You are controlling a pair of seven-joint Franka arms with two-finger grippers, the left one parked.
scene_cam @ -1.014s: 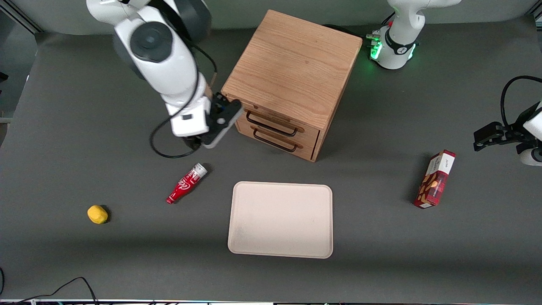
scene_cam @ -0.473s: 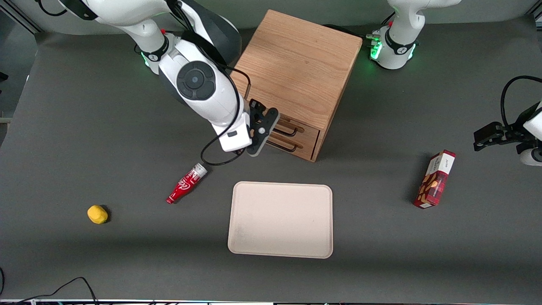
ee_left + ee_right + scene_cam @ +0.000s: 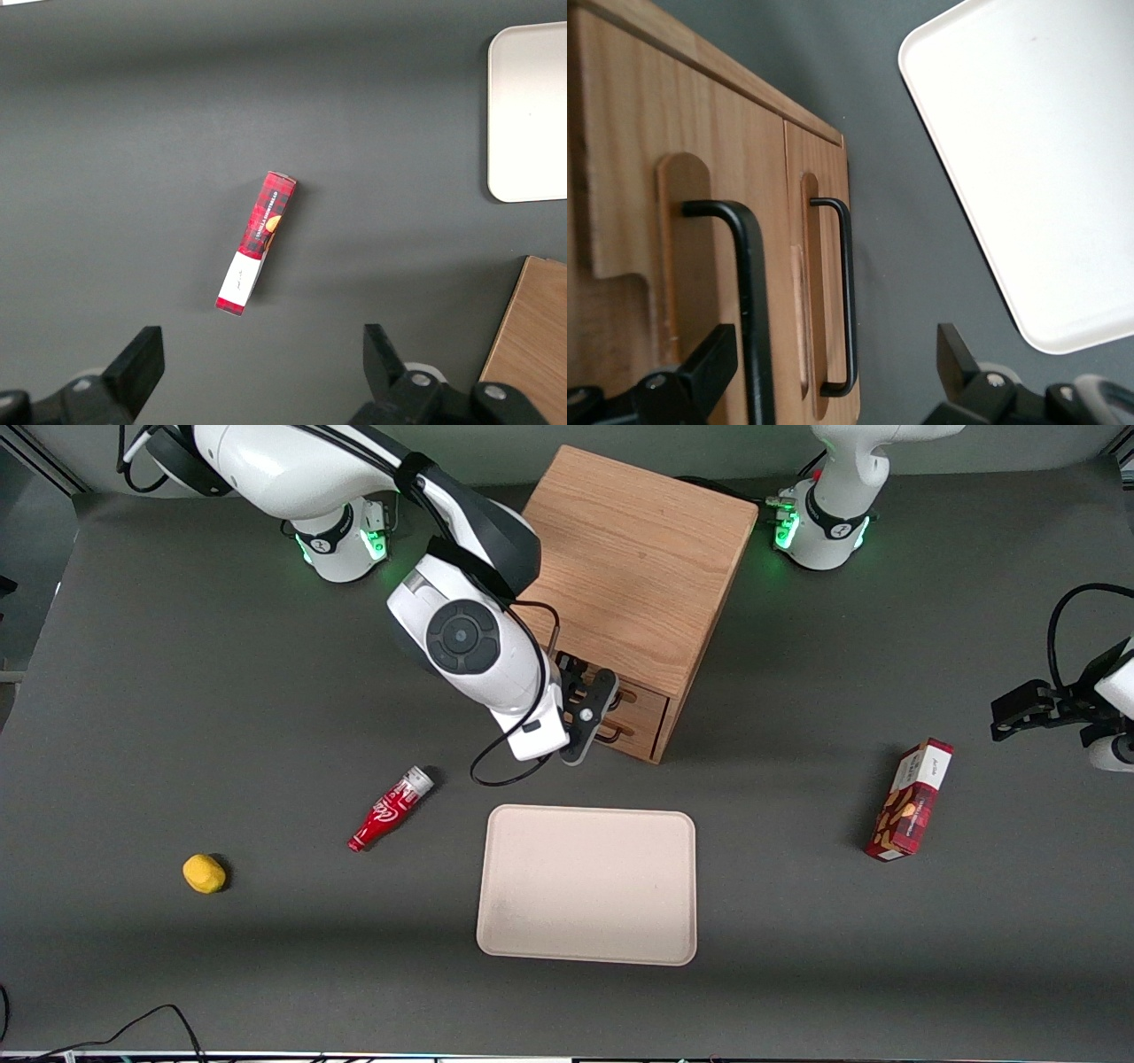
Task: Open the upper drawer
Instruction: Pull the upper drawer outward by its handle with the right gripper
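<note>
Two light oak drawers sit in the cabinet [image 3: 620, 576]; the upper drawer [image 3: 673, 266] is fully closed, flush with the cabinet front, above the lower drawer [image 3: 824, 292]. The gripper [image 3: 592, 710] hangs directly in front of the cabinet with fingers spread wide, still above the drawer handles. Judged progress: approach nearly complete; grasp and pull remain. The dark grey bench [image 3: 177, 691] carries a cream tray [image 3: 586, 884] nearer the camera than the cabinet, a red bottle [image 3: 390, 809], a yellow object [image 3: 204, 873] and a red carton [image 3: 910, 800].
</note>
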